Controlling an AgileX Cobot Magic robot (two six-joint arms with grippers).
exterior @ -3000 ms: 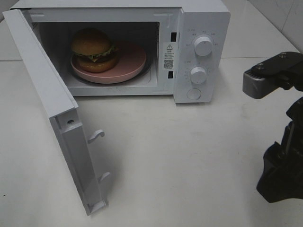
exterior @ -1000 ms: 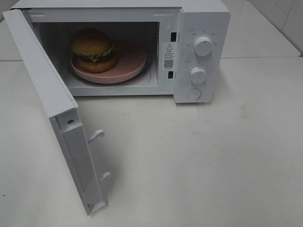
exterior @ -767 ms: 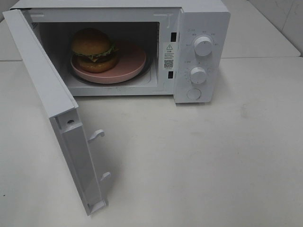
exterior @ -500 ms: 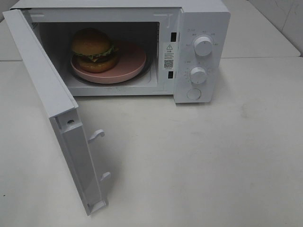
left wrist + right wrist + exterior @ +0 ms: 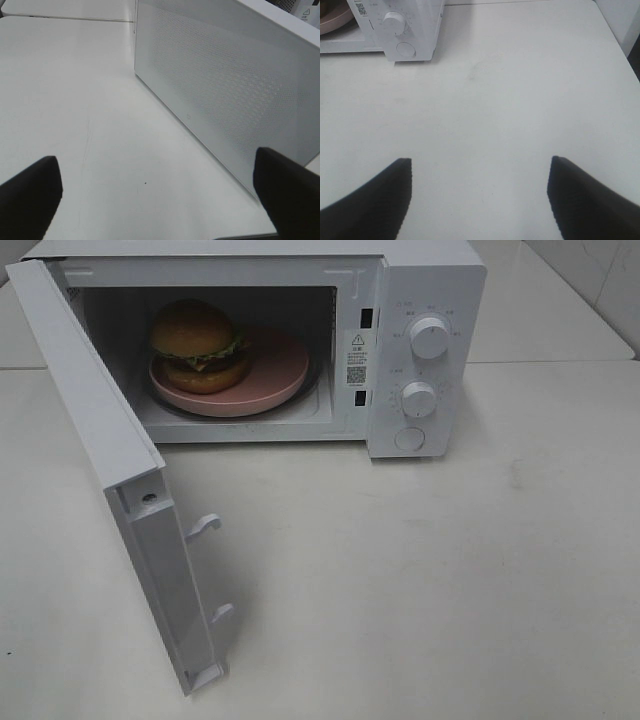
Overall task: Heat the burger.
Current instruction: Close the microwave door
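The left hand (image 5: 159,197) and the right hand (image 5: 480,197) are held spread wide above the worktop (image 5: 420,570), nothing grasped or touched. The burger (image 5: 198,345), glossy-bunned with lettuce showing, is seated at 9 o'clock on the pink plate (image 5: 285,365) inside the open microwave (image 5: 440,290).

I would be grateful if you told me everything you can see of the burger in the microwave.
The burger sits upright inside the open microwave, on the left part of a round pink plate. Its top bun is domed, glossy and golden brown. Beneath it show green lettuce, a strip of yellow cheese, a dark patty and the bottom bun. It looks whole and neatly stacked. Only the plate touches it, and the door stands wide open.
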